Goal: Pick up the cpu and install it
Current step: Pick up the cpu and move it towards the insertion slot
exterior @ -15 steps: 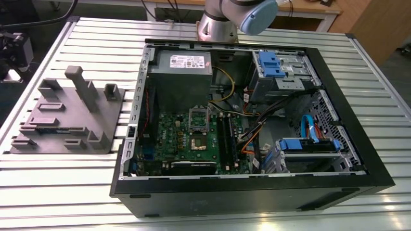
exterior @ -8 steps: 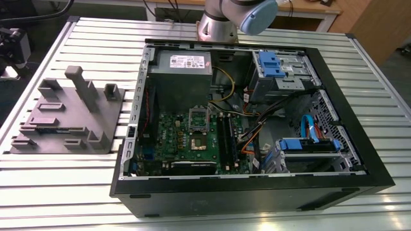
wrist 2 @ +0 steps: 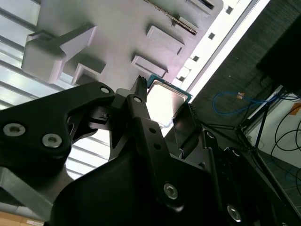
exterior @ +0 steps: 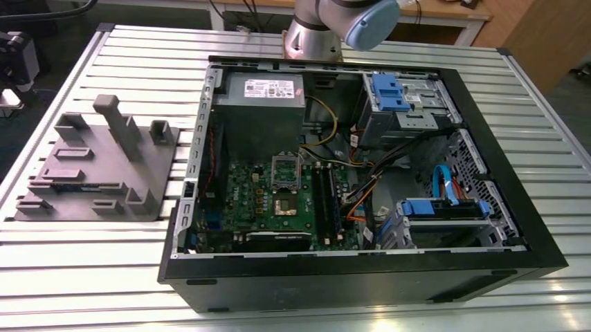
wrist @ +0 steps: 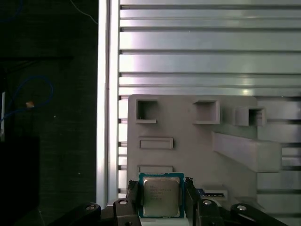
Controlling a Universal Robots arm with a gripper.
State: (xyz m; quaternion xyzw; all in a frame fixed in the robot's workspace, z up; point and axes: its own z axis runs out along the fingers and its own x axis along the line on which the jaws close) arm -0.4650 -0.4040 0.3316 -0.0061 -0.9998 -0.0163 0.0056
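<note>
In the first wrist view the gripper [wrist: 162,190] has its jaws drawn narrow onto two opposite edges of the cpu [wrist: 161,197], held in the air above the grey parts fixture [wrist: 188,155]. That fixture sits at the exterior view's left on the slatted table [exterior: 138,62], beside the open computer case [exterior: 517,207].

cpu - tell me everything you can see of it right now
The cpu is a small, flat, square chip with a silvery-grey metal lid that has rounded corners and faint print, set on a thin teal-green edge. In the first wrist view its lid faces the camera. The black fingers of the gripper clamp it at two opposite sides. It appears to be held above the grey fixture plate, and nothing else visible touches it.
</note>
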